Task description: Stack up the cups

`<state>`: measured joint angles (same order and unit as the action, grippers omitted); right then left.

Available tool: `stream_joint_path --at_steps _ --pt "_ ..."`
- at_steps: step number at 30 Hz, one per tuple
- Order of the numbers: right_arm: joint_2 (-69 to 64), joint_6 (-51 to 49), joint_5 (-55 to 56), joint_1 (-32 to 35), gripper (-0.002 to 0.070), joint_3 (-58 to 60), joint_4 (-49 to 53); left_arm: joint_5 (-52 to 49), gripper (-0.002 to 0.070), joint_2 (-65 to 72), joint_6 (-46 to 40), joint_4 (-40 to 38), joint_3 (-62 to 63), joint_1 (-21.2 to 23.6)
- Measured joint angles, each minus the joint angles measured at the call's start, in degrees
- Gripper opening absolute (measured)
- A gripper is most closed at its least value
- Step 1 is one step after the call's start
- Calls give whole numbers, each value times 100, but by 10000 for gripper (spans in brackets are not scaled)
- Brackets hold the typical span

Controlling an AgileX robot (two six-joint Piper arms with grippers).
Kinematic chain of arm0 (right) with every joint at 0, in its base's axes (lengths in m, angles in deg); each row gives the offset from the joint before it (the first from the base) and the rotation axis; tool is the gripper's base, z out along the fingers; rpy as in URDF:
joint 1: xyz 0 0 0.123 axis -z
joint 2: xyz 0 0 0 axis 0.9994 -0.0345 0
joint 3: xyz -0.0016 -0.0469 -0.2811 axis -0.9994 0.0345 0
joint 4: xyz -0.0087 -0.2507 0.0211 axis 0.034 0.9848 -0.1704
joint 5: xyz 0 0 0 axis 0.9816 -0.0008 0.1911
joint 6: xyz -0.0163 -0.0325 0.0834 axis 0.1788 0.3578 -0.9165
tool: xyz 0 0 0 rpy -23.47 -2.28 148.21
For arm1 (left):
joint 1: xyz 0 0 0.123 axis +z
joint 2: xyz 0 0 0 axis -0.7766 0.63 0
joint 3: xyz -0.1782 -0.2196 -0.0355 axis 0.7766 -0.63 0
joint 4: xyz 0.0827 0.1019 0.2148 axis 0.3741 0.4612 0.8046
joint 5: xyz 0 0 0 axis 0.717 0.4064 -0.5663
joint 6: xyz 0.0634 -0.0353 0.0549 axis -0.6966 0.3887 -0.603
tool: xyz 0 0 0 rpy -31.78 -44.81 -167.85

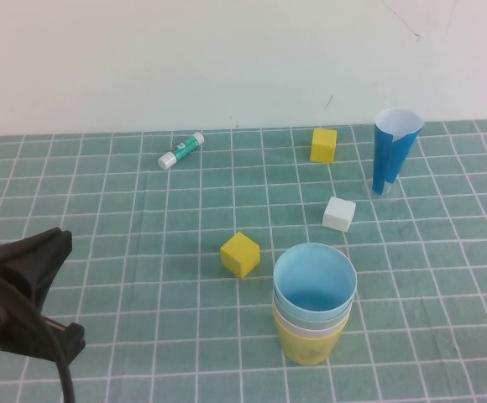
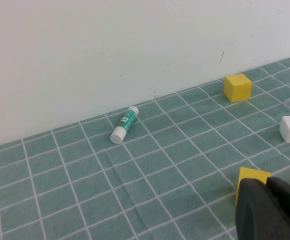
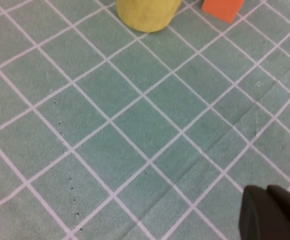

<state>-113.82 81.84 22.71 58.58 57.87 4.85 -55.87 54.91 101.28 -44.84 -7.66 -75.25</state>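
The cups stand nested in one upright stack at the front centre of the mat. The light blue cup (image 1: 313, 277) is innermost, on top. Under it show a pale green rim (image 1: 311, 320) and a pale pink rim (image 1: 312, 329), and the yellow cup (image 1: 309, 346) is at the bottom. Its base (image 3: 145, 12) also shows in the right wrist view. My left gripper (image 2: 266, 182) is shut and empty, high at the front left, far from the stack. My right gripper (image 3: 267, 192) hangs shut and empty over bare mat, apart from the yellow cup.
One yellow cube (image 1: 240, 253) lies just left of the stack and another (image 1: 323, 144) near the wall. A white cube (image 1: 339, 213) sits behind the stack. At the back stands a tall dark blue cone cup (image 1: 393, 151) and a glue stick (image 1: 181, 150) lies on its side. An orange cube (image 3: 222, 7) lies beside the yellow cup.
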Motion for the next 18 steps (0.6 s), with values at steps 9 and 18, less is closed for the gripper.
stream_joint_path --at_steps 9,18 --pt "0 0 0 0 0 0 -23 0 1 0 -25 0 0 0" --pt "0 0 0 0 0 0 -23 38 1 -285 -308 362 -213 0"
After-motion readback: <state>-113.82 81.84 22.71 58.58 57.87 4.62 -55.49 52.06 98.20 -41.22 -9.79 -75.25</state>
